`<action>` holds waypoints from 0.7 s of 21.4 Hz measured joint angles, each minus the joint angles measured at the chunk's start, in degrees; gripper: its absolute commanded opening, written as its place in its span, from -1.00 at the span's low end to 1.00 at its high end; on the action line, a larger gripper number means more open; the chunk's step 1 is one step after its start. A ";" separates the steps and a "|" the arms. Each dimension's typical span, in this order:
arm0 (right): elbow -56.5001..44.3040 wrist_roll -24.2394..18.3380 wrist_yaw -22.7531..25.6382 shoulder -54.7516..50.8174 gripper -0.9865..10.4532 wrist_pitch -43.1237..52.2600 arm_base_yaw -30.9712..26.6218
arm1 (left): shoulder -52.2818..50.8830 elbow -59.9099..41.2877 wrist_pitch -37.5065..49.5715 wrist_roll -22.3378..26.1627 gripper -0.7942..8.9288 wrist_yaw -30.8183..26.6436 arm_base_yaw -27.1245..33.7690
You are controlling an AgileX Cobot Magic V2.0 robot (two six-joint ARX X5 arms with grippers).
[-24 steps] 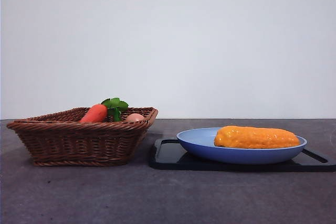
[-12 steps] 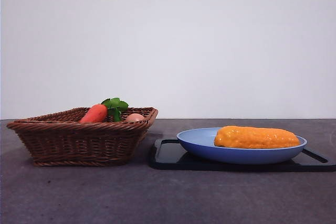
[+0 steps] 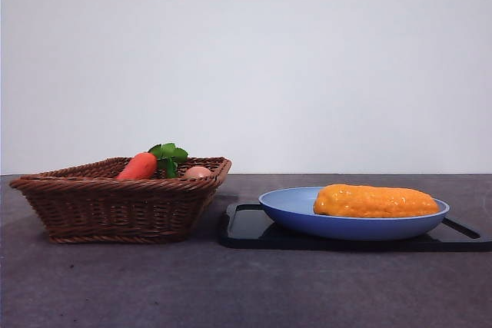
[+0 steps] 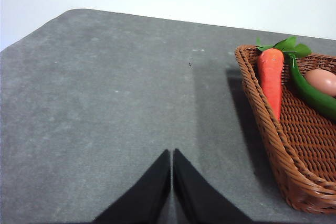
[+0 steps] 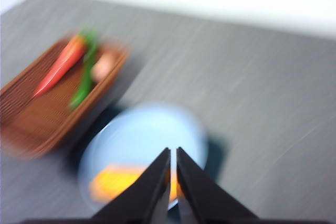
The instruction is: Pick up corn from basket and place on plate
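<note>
Through heavy blur, the right gripper [image 5: 173, 153] hangs with jaws pressed together above the light-blue plate [image 5: 152, 129], on which the corn [image 5: 118, 179] lies near the rim, while the basket [image 5: 31, 119] beside the plate holds a carrot [image 5: 60, 66], a green vegetable [image 5: 84, 82] and a pale ball [image 5: 105, 64].

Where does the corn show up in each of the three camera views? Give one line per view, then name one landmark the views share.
Front view: the corn lies lengthwise on the plate, right of the basket.
Left wrist view: not in it; only the basket with the carrot shows.
Right wrist view: blurred, the corn lies on the plate, partly behind the right gripper.
Shared landmark: the basket.
</note>
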 measured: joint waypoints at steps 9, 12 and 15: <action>-27.80 -0.83 4.90 -17.11 -0.82 30.49 -8.00 | 0.00 0.00 0.00 -0.04 -0.82 0.00 0.00; -33.99 -0.81 7.02 -21.20 -0.82 35.50 -8.35 | 0.00 0.00 0.00 -0.11 -0.82 0.00 0.00; -39.56 -0.81 8.72 -25.22 -0.82 39.12 -8.41 | 0.00 0.00 0.02 -0.11 -0.82 0.00 0.00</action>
